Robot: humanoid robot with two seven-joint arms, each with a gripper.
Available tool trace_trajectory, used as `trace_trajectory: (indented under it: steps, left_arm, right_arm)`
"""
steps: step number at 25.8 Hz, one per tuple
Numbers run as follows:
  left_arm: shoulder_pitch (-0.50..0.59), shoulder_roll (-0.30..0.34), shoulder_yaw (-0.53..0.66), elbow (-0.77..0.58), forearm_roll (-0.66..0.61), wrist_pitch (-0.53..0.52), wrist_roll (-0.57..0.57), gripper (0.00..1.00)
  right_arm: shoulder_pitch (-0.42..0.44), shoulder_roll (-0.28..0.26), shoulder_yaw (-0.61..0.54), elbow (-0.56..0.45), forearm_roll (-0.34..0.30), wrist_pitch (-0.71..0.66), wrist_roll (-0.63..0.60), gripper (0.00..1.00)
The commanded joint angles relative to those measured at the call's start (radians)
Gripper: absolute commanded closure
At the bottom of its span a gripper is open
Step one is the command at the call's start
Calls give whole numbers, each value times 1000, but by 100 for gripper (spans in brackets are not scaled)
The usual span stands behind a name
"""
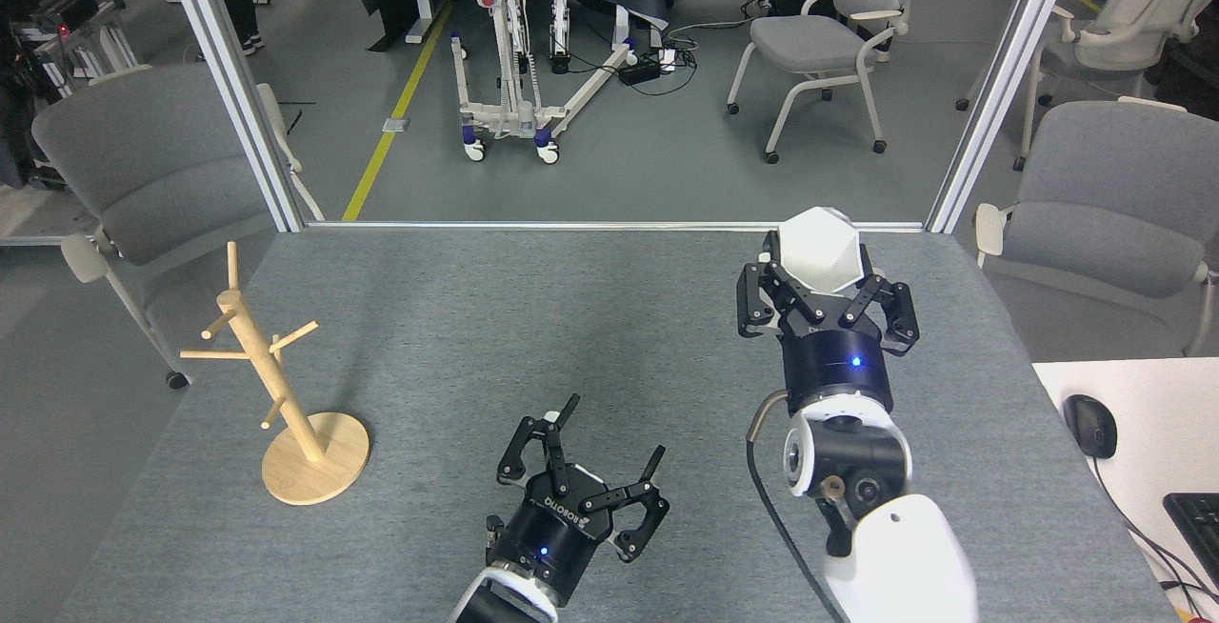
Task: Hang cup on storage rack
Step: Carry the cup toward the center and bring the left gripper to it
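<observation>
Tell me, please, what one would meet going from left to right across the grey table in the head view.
Storage rack → left gripper, open and empty → right gripper, shut on the cup, which it holds up off the table. The cup and right gripper overlap, so they share one place.

Grey felt surface (609, 318) w/ two metal posts (229, 80) at its far corners. Behind: grey floor (667, 166) w/ a yellow line (395, 109), a white wheeled lift frame (514, 51), grey chairs (819, 32) left & right, cables. At right a white desk (1143, 432) w/ mouse (1089, 425) & keyboard (1195, 523).
</observation>
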Motion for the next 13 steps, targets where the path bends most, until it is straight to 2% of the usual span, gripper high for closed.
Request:
trace_trajectory:
  steps: [1,6,13]
  left_arm:
    - [-94,-1,-21,40,1,-9,-39,1]
    - [-183,-12,-21,82,9,-29,-42,1]
    - [-215,-49,-13,105,17,-132,-42,1]
  right_arm:
    - [-44,7,134,0,50,169,71,87]
    - [-24,73,253,20,159,252,77,87]
    - [20,105,298,51,196,259,79,87]
